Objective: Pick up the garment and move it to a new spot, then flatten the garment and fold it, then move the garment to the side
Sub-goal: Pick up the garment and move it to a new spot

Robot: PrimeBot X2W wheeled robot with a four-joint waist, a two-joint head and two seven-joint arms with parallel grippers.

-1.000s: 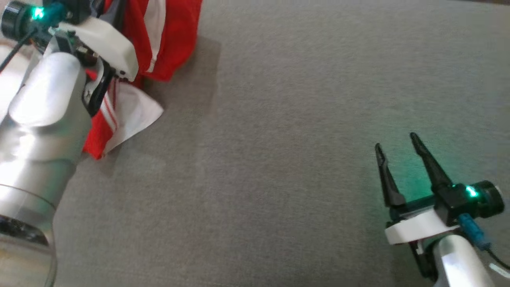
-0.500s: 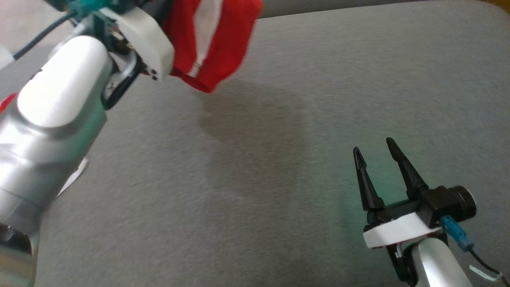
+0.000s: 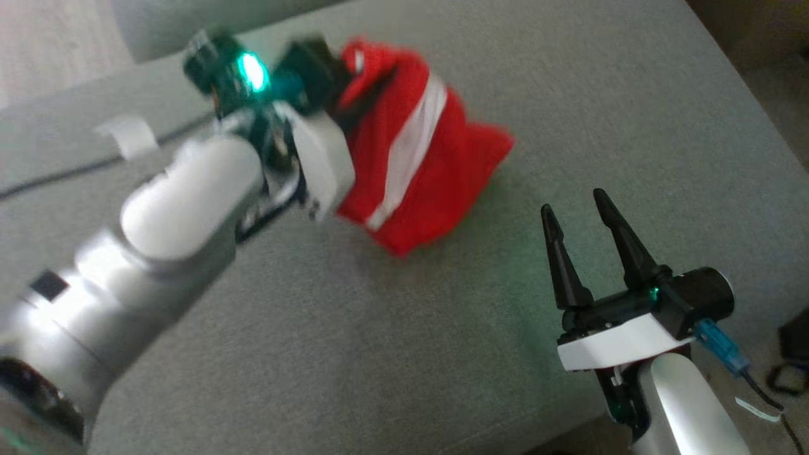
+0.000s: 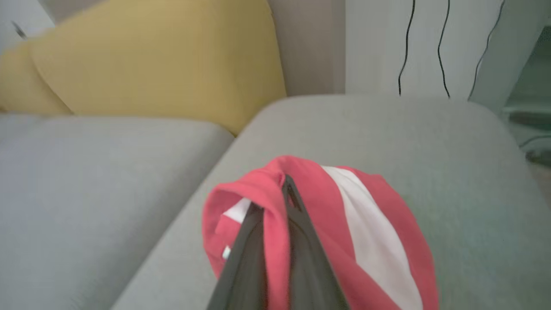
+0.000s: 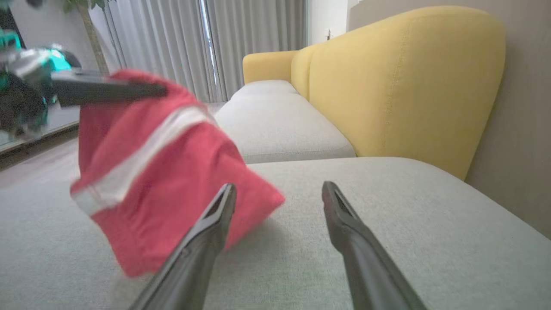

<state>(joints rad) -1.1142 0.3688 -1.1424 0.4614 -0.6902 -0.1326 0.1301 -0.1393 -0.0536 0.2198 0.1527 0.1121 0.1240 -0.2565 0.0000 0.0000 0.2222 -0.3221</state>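
1. The head view has swung since half a second ago, and the grey sofa cushion (image 3: 632, 95) now shows its right edge.
2. The wrist views bring in a yellow backrest (image 5: 404, 77).
3. The red, white-striped garment (image 3: 430, 170) hangs over the cushion's far middle.
4. The left gripper (image 4: 275, 193) has its fingers clamped on the garment's top fold. The right gripper (image 3: 572, 201) has its fingers apart, holding nothing.

Soft, even daylight, with motion blur smearing the left arm (image 3: 189, 205) and garment (image 3: 442, 170).
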